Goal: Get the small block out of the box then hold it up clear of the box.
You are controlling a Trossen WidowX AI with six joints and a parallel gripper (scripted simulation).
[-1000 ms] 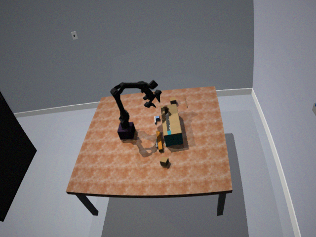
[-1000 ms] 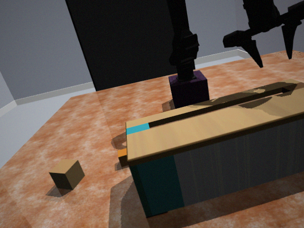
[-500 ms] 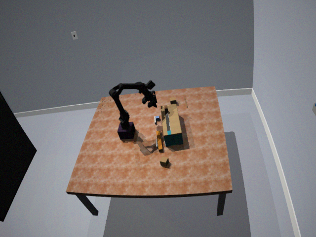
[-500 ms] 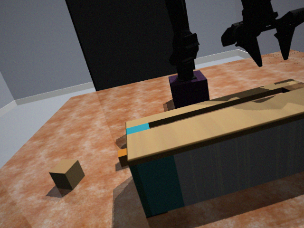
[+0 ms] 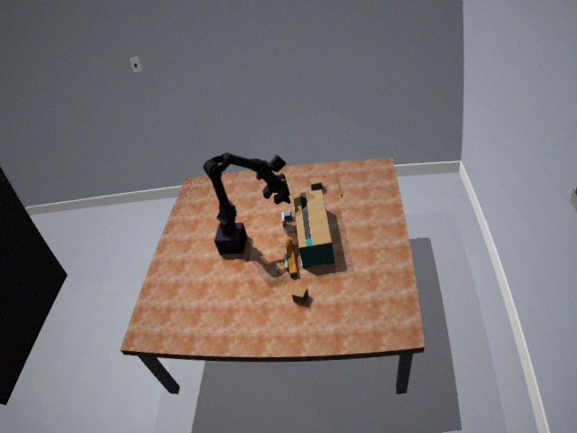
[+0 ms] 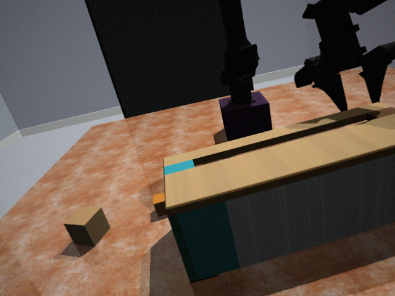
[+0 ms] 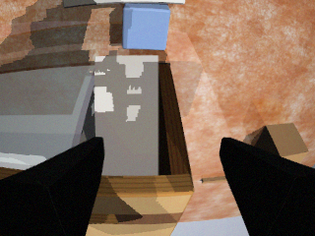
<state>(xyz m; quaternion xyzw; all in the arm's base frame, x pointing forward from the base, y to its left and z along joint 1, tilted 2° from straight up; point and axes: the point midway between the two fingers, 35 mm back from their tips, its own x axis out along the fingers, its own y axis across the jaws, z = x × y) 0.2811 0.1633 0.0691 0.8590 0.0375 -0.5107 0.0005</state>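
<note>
a: what's the room like?

b: reddish-brown mottled worktop (image 5: 196, 298) on dark legs, grey walls, pale floor with a white skirting board. there's a small wall plate (image 5: 135, 64) up on the back wall and a big black panel (image 6: 153, 47) off to one side.

a: anything hard to read?

b: plenty. in the exterior view the arm is cut off at the top, and the wrist view only shows two dark finger wedges at the bottom corners. the box's clear front barely shows up, so the shelf inside is a jumble of grey patches from above.

a: where's the block?

b: small blue block (image 7: 148, 27), in the wrist view it shows just past the long front side of the box (image 6: 287, 165), under a pale flat piece. can't tell if it's on the shelf or on the worktop. it's a cube, so no real long axis; one face is square to the camera. the box itself runs long, away from the teal end (image 6: 207, 235), with a dark slot along its tan lid.

a: and the gripper (image 6: 357, 98)?

b: fingers spread fairly wide with nothing between them, hanging above the far end of the lid. two tan cubes, one (image 5: 300, 295) off the teal end, one (image 5: 316, 183) past the far end.
</note>
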